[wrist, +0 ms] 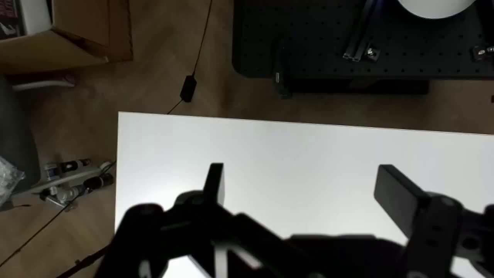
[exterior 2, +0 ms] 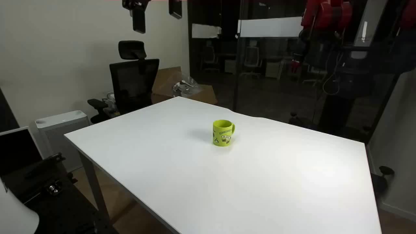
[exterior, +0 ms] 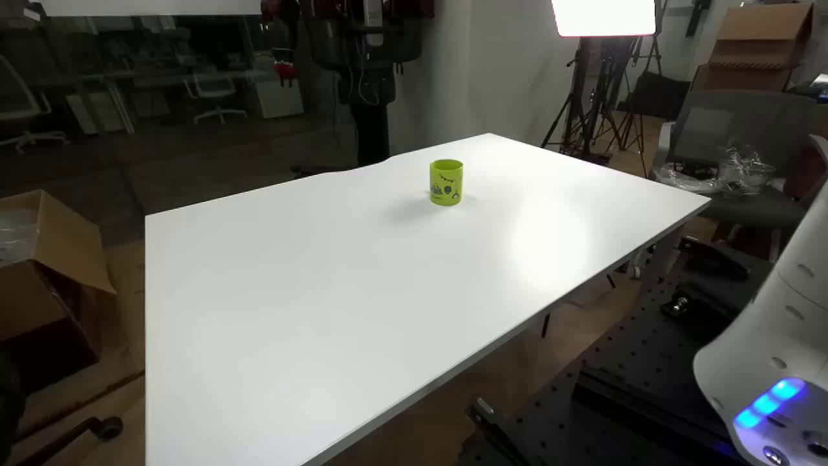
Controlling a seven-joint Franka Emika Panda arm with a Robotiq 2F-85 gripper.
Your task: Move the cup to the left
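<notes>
Wrist view: gripper (wrist: 301, 170) fingers wide apart, nothing held. Lime cup (exterior: 446, 182) upright on white table (exterior: 336, 291), about 1 o'clock from its centre in an exterior view. Looks not started: reach, grasp, shift left, release all remain. Wrist view has no cup; an exterior view adds the handle (exterior 2: 233, 127) at 3 o'clock, apparent gripper fingertips (exterior 2: 139, 23) at 11.

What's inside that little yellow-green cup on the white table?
Both exterior views show only the upper inner wall of the cup, yellow-green like the outside; nothing sticks out above the rim. Its bottom is hidden behind the near side, so whether it holds anything can't be told.
</notes>
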